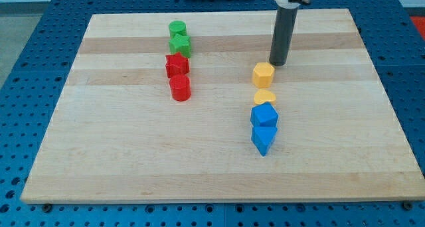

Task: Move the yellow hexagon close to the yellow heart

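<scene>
In the camera view, a wooden board (219,154) lies on a blue perforated table (26,28). The yellow hexagon (263,74) sits right of the board's middle, and the yellow heart (264,97) lies just below it toward the view's bottom, with only a narrow strip of wood showing between them. Judged from this, the task looks nearly done or already done: the two yellow blocks are near each other, and at most a small nudge of the hexagon toward the view's bottom is left.

The heart touches, or almost touches, a blue block (264,114) below it, and a second blue block (263,139), wedge-like in shape, follows beneath that, so the four pieces form a short column. Well apart on the view's left stands another column: a green cylinder (176,28), a green block (180,44), a red star (177,65) and a red cylinder (180,88).

The tool is a plain dark rod with nothing to open or close, and it holds nothing. My tip (277,62) rests on the board just above and slightly right of the hexagon; it stands very close, but whether it touches the block cannot be told.
</scene>
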Available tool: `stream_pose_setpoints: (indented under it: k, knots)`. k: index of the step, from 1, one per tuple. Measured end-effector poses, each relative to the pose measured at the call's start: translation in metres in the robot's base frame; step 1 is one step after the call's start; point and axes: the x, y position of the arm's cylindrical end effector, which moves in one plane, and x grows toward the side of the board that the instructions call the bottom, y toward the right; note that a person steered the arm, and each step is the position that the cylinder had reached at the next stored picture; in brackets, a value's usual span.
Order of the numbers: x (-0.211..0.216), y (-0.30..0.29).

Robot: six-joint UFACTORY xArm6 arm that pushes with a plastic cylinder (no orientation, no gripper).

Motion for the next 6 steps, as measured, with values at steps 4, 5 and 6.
stream_pose_setpoints:
  k: [4,5,6]
  knots:
    - [-0.02,-0.018]
    - [0.004,-0.024]
    - [0.016,-0.024]
